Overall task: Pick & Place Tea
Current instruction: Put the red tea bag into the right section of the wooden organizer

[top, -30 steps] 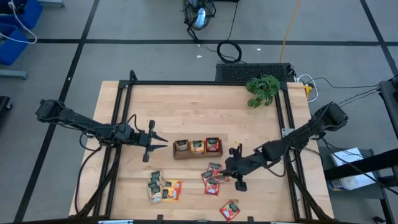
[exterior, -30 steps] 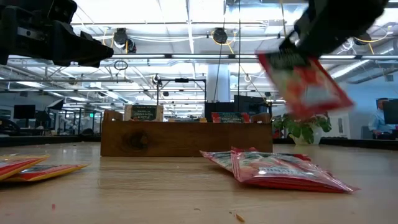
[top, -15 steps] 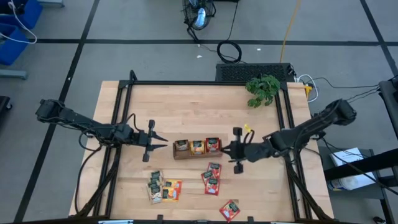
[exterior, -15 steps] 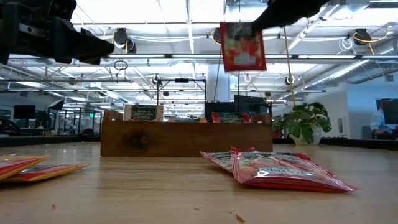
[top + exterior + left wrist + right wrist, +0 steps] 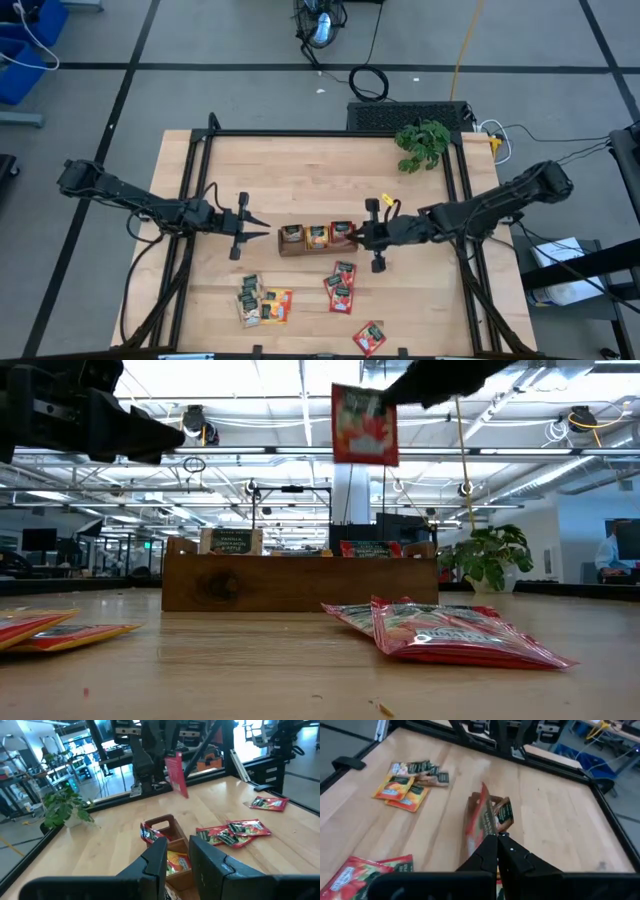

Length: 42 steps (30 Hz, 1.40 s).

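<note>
A red tea sachet (image 5: 364,425), a small flat square printed with red fruit and a dark green band along its top edge, hangs upright in the air just over the right end of the long brown tray (image 5: 318,238), pinched by its upper edge in the clenched fingers of the right gripper (image 5: 361,234). More sachets lie flat on the table (image 5: 300,170) toward its near edge: a red cluster (image 5: 342,287), a green and orange cluster (image 5: 262,299) and a lone red one (image 5: 369,337). The left gripper (image 5: 262,229) waits off the tray's left end, its fingers slightly parted and holding nothing.
</note>
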{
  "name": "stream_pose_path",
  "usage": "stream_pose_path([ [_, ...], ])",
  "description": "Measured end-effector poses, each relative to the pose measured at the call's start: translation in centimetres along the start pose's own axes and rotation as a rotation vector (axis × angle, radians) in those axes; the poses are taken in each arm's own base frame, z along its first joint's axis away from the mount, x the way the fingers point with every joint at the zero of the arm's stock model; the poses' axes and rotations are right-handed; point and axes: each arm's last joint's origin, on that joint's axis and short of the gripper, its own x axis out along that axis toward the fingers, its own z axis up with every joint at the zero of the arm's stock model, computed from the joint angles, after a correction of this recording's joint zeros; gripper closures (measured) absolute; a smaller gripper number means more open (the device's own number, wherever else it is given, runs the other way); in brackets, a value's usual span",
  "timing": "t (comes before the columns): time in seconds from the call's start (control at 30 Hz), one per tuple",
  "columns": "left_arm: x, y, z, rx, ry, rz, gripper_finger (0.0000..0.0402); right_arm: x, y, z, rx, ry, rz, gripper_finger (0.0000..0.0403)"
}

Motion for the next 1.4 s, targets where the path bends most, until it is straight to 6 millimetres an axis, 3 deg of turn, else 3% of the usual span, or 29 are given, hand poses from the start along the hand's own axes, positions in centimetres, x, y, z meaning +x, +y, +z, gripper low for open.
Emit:
stream_pose_path([
  [0.3, 0.0, 0.1, 0.0, -0.027, 0.004, 0.019, 0.0314, 1.5, -2.0, -5.7, 0.177, -0.002, -0.039, 0.0403],
  [0.73, 0.0, 0.1, 0.1, -0.033, -0.007, 0.044, 0.0314, 1.5, -2.0, -8.8, 0.262, 0.015, -0.056, 0.0403],
  [0.97, 0.0, 0.1, 0.1, -0.040, -0.007, 0.044, 0.0314, 1.4, -1.9, -8.8, 0.277, -0.018, -0.056, 0.0403],
  [1.4, 0.0, 0.1, 0.1, -0.040, -0.006, 0.044, 0.0314, 4.2, -1.5, -11.0, 0.296, 0.053, -0.046, 0.0403],
])
